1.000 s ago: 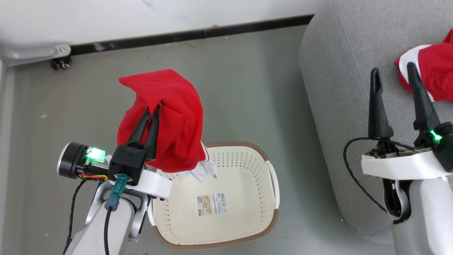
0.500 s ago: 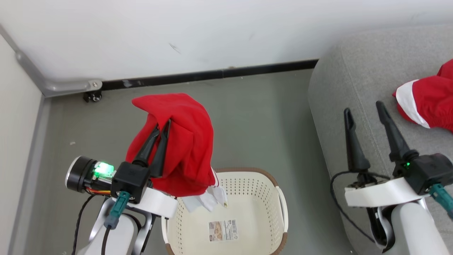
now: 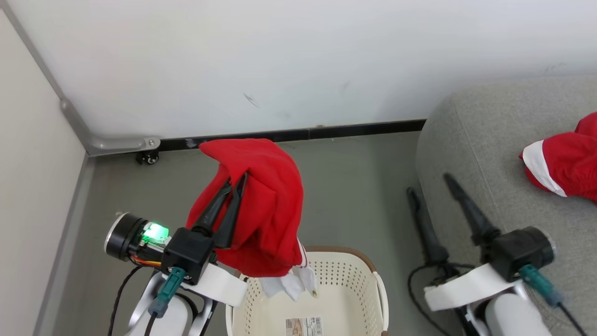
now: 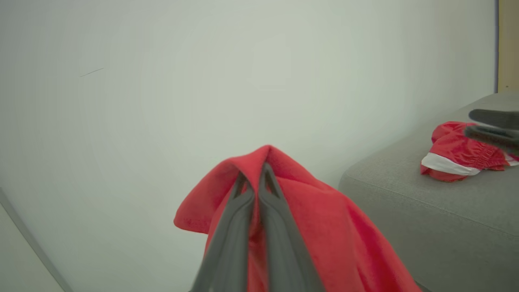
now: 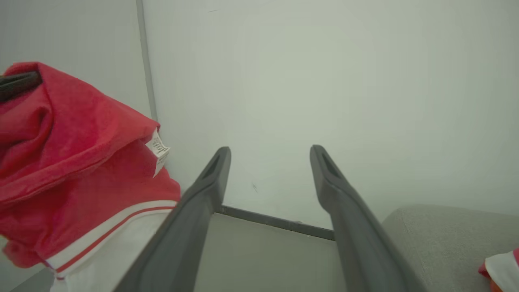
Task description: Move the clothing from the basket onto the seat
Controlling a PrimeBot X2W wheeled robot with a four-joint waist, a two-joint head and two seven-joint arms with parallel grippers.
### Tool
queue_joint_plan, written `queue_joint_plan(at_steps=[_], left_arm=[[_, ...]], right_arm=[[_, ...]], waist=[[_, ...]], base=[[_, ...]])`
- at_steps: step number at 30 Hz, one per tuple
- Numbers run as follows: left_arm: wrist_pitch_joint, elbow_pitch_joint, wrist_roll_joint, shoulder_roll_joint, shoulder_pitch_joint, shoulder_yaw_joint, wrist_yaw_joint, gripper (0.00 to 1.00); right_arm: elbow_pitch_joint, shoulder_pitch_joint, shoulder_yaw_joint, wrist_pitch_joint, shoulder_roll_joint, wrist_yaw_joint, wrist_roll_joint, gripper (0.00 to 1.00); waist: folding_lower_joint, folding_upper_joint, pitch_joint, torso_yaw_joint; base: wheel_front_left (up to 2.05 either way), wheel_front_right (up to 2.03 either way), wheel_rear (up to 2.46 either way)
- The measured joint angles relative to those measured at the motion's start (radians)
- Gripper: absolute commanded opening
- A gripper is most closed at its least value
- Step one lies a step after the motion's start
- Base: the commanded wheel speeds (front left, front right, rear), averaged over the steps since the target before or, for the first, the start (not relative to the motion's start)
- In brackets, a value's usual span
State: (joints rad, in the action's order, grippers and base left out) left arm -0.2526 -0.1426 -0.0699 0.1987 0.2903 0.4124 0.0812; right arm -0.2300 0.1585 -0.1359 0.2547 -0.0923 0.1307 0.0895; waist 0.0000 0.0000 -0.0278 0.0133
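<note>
Above basket [image 3: 359, 280], red garment [image 3: 270, 205] btw L fingers [image 3: 213, 210], same as earlier.

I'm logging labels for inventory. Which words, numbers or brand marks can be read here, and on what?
Sticker on the basket floor: printed, too small to read.
White care tag on the hanging red garment: print blurred, unreadable.
No text is legible.

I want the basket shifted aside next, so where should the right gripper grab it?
Probably the white side handle of the basket nearest the right gripper, from above: it stands off the perforated wall as a thin loop open fingers can straddle.
</note>
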Motion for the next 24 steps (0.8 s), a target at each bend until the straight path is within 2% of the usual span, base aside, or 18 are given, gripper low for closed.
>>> queue_joint_plan(at_steps=[8, 17, 24], left_arm=[[0.0, -0.007, 0.0, -0.014, 0.001, 0.031, -0.028, 0.0], [0.0, -0.04, 0.0, -0.021, 0.024, 0.041, -0.038, 0.0], [0.0, -0.069, 0.0, -0.039, 0.06, 0.041, -0.038, 0.0]], right_arm=[[-0.005, -0.018, -0.174, -0.026, -0.026, 0.0, 0.03, 1.0], [0.005, -0.015, -0.364, -0.051, -0.069, 0.0, 0.082, 1.0], [0.012, -0.015, -0.454, -0.07, -0.096, 0.0, 0.125, 1.0]], waist=[[0.0, 0.0, 0.037, -0.024], [0.0, 0.0, 0.057, -0.038], [0.0, 0.0, 0.056, -0.033]], base=[[0.0, 0.0, 0.0], [0.0, 0.0, 0.0], [0.0, 0.0, 0.0]])
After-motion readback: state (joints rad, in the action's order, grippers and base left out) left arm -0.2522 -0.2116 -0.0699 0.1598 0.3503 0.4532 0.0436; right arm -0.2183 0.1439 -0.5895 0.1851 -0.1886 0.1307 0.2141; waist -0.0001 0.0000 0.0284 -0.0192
